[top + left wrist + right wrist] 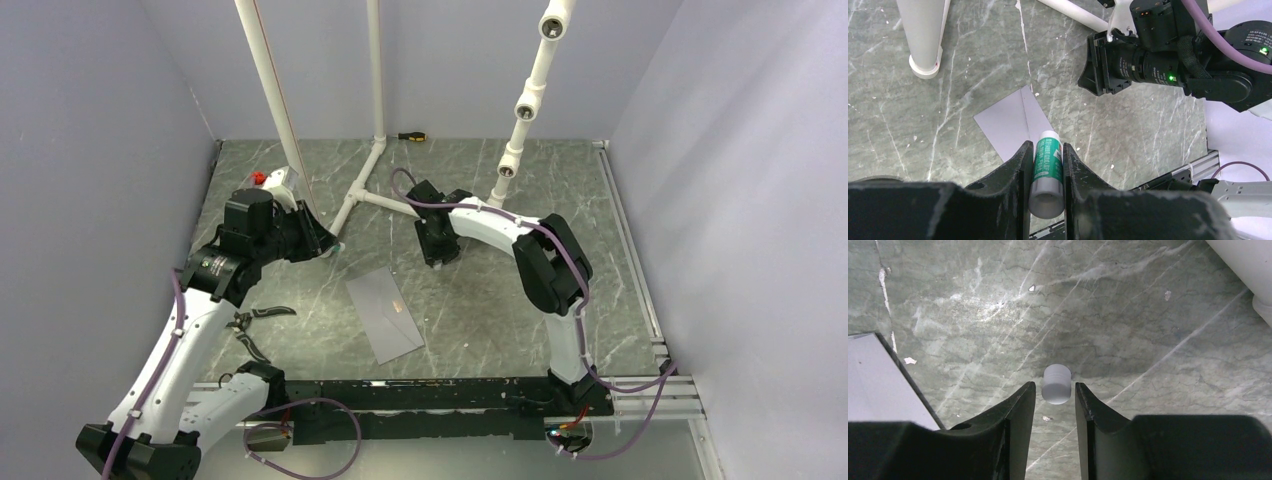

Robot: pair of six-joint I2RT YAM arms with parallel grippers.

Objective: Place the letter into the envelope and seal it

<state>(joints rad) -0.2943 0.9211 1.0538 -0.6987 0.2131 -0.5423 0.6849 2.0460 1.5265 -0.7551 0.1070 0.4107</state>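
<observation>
The pale grey envelope (385, 315) lies flat on the green marble table, flap side hard to tell; it also shows in the left wrist view (1010, 122) and at the left edge of the right wrist view (878, 380). The tan letter is out of view. My left gripper (325, 240) (1045, 147) is shut on a green-and-white glue stick (1047, 170), held above the table left of the envelope's far end. My right gripper (440, 255) (1055, 385) is open, its jaws either side of a small white cap (1056, 384) without touching it.
White pipes stand at the back (270, 90) (525, 95), with a pipe foot on the table (360, 195). A yellow-and-black screwdriver (412, 135) lies by the back wall. A red object (272, 180) sits behind the left arm. Metal rails (630, 260) line the right side.
</observation>
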